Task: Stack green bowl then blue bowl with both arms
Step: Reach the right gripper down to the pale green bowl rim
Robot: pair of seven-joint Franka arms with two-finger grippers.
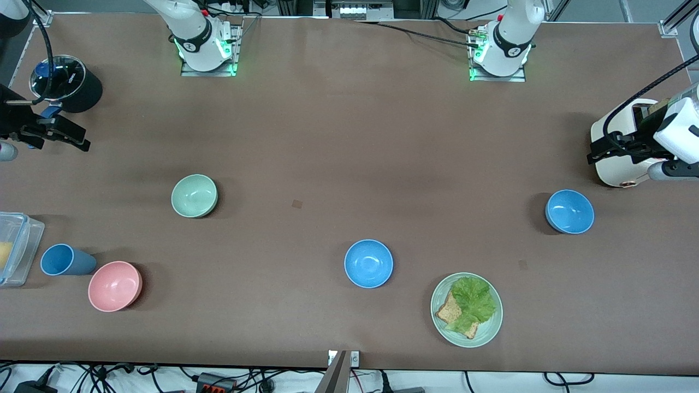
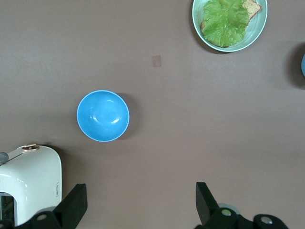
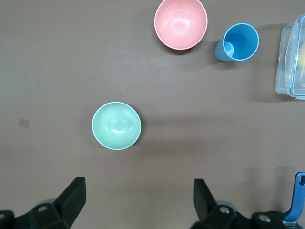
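The green bowl [image 1: 194, 195] stands upright toward the right arm's end of the table; it also shows in the right wrist view [image 3: 116, 125]. One blue bowl [image 1: 368, 263] stands near the table's middle. A second blue bowl [image 1: 569, 211] stands toward the left arm's end and shows in the left wrist view [image 2: 103, 116]. My right gripper [image 1: 82, 139] [image 3: 139, 200] is open and empty, high over the table at the right arm's end. My left gripper [image 1: 592, 151] [image 2: 141, 205] is open and empty, up beside the toaster.
A white toaster [image 1: 622, 147] stands at the left arm's end. A pale green plate [image 1: 494, 322] with bread and lettuce sits near the front edge. A pink bowl [image 1: 115, 285], a blue cup [image 1: 66, 260], a clear container [image 1: 16, 248] and a black canister [image 1: 71, 82] are at the right arm's end.
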